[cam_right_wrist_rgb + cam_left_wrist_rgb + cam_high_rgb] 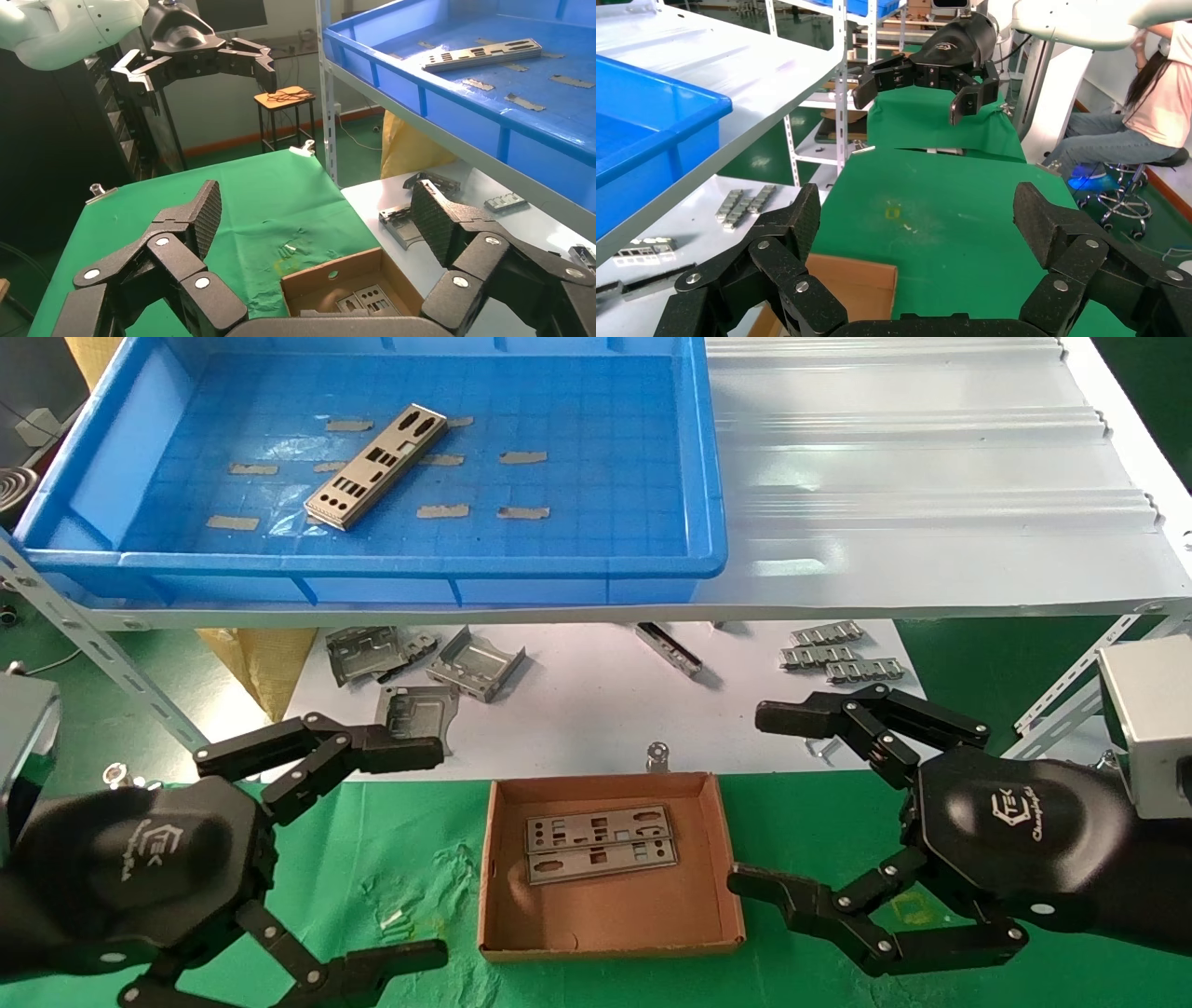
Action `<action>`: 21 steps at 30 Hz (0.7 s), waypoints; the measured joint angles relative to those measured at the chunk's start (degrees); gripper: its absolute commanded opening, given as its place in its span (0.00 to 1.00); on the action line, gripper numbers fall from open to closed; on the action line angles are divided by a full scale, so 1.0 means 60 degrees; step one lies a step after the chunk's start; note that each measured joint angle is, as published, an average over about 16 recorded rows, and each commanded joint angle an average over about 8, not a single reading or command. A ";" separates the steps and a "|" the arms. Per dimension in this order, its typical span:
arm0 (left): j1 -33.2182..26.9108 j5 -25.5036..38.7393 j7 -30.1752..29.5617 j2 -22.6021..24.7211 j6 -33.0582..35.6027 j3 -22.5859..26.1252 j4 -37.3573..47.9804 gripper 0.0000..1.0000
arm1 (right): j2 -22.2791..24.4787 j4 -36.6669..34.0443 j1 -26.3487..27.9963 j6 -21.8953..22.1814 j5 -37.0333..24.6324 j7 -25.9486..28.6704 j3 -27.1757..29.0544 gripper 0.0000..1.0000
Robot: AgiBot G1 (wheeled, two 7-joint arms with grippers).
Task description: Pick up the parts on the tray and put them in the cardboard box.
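both claws hang spread and empty over the green worktop's near edge, the left claw (pixel 368 854) toward the near left corner and the right claw (pixel 801 803) toward the near right, with the cardboard box (pixel 610 929) between them already holding two parts (pixel 601 845). one part (pixel 375 467) remains in the tray (pixel 708 458), up on the shelf past the worktop's far edge, toward the far left corner. its long axis runs diagonally, near-left to far-right. it lies nearer the left claw, which looks the better placed to reach it.
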 measured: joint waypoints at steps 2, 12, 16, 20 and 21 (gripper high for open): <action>0.0000 0.0000 0.0000 0.0000 0.0000 0.0000 0.0000 1.00 | 0.0000 0.0000 0.0000 0.0000 0.0000 0.0000 0.0000 1.00; 0.0000 0.0000 0.0000 0.0000 0.0000 0.0000 0.0000 1.00 | 0.0000 0.0000 0.0000 0.0000 0.0000 0.0000 0.0000 1.00; 0.0000 0.0000 0.0000 0.0000 0.0000 0.0000 0.0000 1.00 | 0.0000 0.0000 0.0000 0.0000 0.0000 0.0000 0.0000 1.00; 0.0000 0.0000 0.0000 0.0000 0.0000 0.0000 0.0000 1.00 | 0.0000 0.0000 0.0000 0.0000 0.0000 0.0000 0.0000 1.00; 0.0000 0.0000 0.0000 0.0000 0.0000 0.0000 0.0000 1.00 | 0.0000 0.0000 0.0000 0.0000 0.0000 0.0000 0.0000 1.00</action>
